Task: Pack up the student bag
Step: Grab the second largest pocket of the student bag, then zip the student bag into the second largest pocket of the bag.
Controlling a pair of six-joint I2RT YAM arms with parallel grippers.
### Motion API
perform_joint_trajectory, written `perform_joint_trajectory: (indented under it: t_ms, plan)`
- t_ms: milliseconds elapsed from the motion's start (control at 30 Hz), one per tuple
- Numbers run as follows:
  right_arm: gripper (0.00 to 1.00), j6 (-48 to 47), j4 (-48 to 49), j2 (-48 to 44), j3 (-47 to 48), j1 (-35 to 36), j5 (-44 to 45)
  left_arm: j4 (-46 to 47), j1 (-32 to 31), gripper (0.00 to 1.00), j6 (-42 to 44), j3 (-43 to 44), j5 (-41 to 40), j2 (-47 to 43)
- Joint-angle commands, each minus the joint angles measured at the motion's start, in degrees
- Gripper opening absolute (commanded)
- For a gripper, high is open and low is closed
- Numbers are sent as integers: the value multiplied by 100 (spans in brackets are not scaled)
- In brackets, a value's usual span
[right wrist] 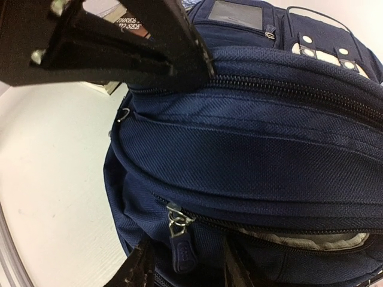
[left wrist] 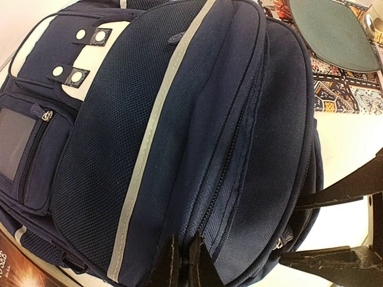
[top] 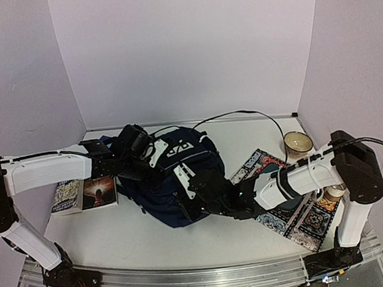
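Note:
The student bag, a dark navy backpack with a pale stripe and white patches, lies at the table's middle. My left gripper is shut on a fold of the bag's fabric beside a closed zipper; its black fingers also show in the right wrist view. My right gripper is at the bag's near side. Its jaws stand apart on either side of a navy zipper pull, not touching it. To the right of that pull the zipper is parted, showing a pale lining.
Two books lie left of the bag. A patterned mat lies to its right, under my right arm, with a dark green flat thing on it. A tan cup stands at the back right.

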Motion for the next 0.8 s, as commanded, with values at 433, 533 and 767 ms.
perform_joint_trajectory:
  t_ms: [433,533,767]
  plan:
    - [0,-365,-385,-542,-195,-97,734,497,8,0,253,14,-13,-740]
    - [0,-546,-823,-835,-312,-331,351,386,11,0,406,-167,-158,-874]
    - [0,-838,-1837,-1327,-319,-1172,-1162,71,28,0,593,-461,-529,-776]
